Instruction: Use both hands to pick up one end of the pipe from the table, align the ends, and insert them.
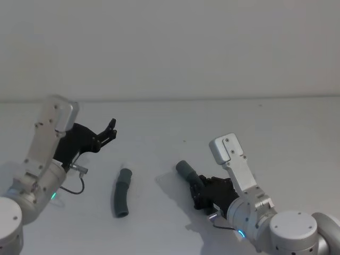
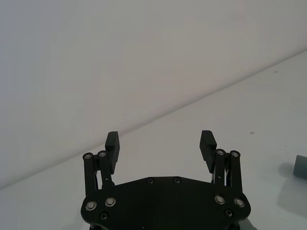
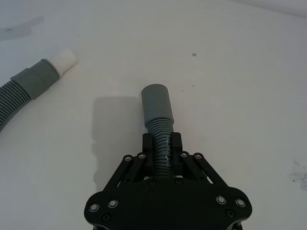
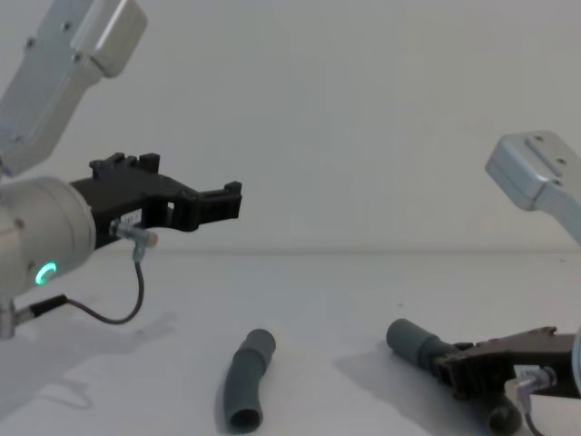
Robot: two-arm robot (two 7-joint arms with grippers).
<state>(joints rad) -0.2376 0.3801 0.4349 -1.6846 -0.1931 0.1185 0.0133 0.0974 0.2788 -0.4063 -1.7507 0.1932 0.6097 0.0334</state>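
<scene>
Pipe here is two short corrugated hose pieces, and the loose piece lying flat on the table serves as the marker for everything else. Left of it and raised well above the table, the left tool hangs with its jaws spread wide and nothing between them. The loose piece itself is slightly bent, and its narrower end is capped by a white tip that points toward the wall. Right of it, near but apart, the second piece has its wider cuff aimed back at the loose piece. Farther right again, the right tool is clamped on the ribbed stretch just behind that cuff.

Both pieces look light and plastic. The ribbed body should flex and droop, so a hold far from the end would let the tip wander. The smooth ends look stiffer but slicker. I judge the best hold on the loose piece to be the ribs right behind its own collar, leaving the white tip bare for the wider cuff.
</scene>
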